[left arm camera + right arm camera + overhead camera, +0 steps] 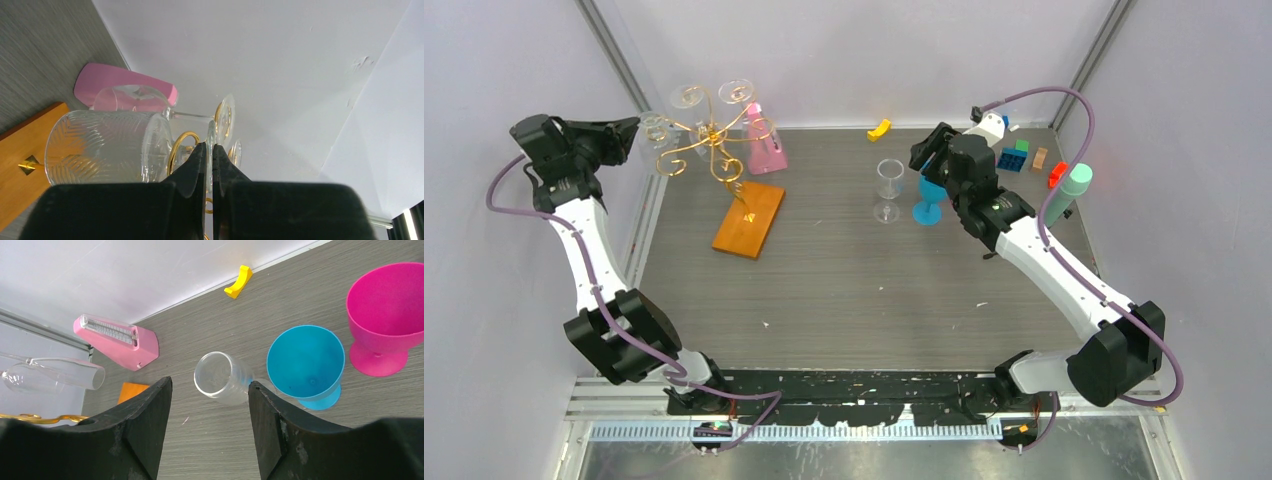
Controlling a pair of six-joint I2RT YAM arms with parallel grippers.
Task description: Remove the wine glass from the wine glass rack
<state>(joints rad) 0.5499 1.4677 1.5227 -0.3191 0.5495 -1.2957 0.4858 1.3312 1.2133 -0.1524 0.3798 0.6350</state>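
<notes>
Left wrist shows left gripper [209, 146] clamped on wine glass [100, 147] foot; pulling crookedly could snag rack [182, 134] wire and tip it.

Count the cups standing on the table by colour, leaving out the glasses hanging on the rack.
clear glass: 1
blue goblet: 1
pink goblet: 1
Total: 3
</notes>
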